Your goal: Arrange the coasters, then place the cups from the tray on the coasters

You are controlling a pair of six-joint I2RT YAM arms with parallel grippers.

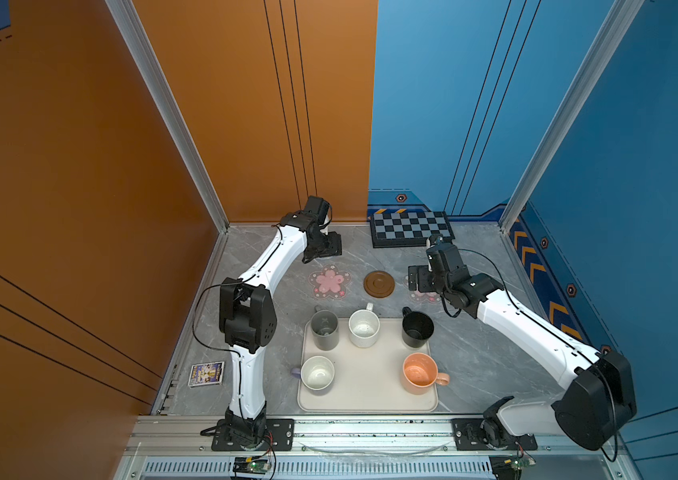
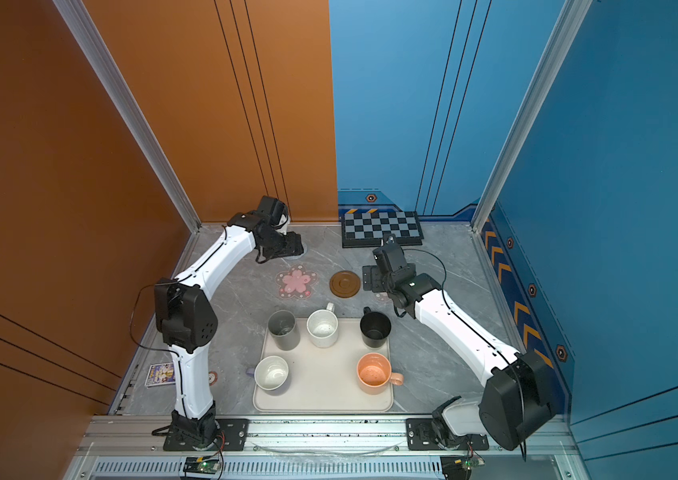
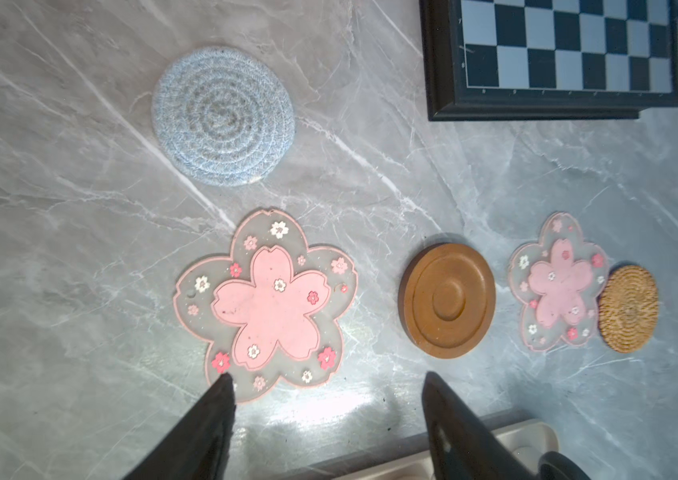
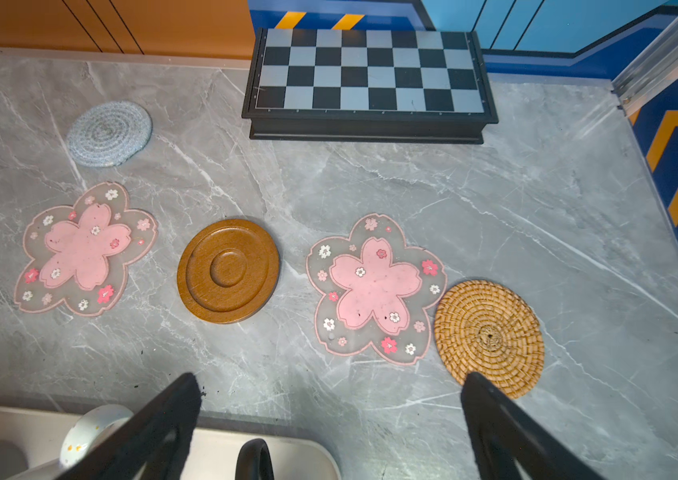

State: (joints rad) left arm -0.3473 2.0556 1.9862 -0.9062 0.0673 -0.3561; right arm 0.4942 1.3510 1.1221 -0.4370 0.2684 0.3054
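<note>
Closest sits the tray point(image 1: 366, 399), with all five cups point(image 1: 364, 328) upright on it (none on a coaster yet). Beyond, from the left: knitted coaster point(image 4: 109, 133), set farther back, flower coaster point(image 4: 80, 249), brown disc point(image 4: 228, 271), and second flower coaster point(image 4: 374, 286) touching the rattan coaster point(image 4: 489, 334). Jaws of the left gripper point(image 3: 327, 379) stand apart and empty; the right gripper point(image 4: 331, 376) gapes wide, also empty.
</note>
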